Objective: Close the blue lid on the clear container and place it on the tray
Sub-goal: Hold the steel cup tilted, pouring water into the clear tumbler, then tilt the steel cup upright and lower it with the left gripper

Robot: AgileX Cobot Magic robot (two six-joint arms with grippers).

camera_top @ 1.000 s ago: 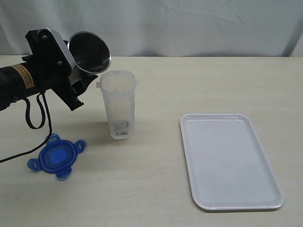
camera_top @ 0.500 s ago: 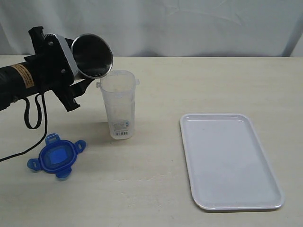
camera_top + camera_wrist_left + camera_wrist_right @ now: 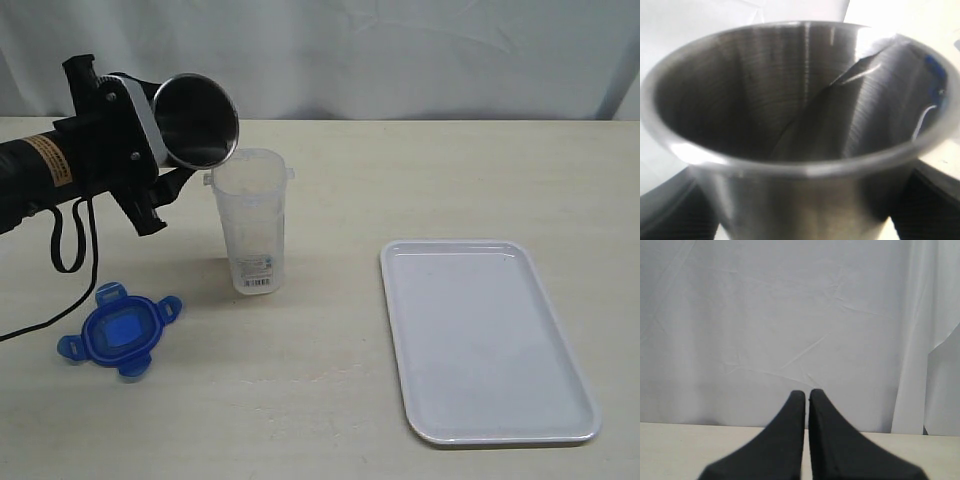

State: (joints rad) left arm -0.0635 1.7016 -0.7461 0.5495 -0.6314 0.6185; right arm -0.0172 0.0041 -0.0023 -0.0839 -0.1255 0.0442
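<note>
Up front on the L of the table [image 3: 300, 430], the blue lid [image 3: 118, 332] lies flat, top up, tabs sticking out. It's apart from the clear container [image 3: 251, 222]. Front R, the tray [image 3: 480, 340] lies flat, long side running front to back.

Mid-table, btw lid & tray, the container stands straight up, open mouth on top, white label near the bottom. It touches neither one.

Just behind it the L arm comes in from the L edge, about level. The L gripper [image 3: 180, 160] squeezes a metal cup [image 3: 197, 120], tipped over, rim right above the container's mouth. Touching or not, can't tell.

The L wrist cam sees mostly the cup's inside [image 3: 790, 100]. Only the R wrist cam shows the R gripper [image 3: 806, 405]: jaws pressed together, nothing in them, facing the white cloth [image 3: 790, 315] at the back.
</note>
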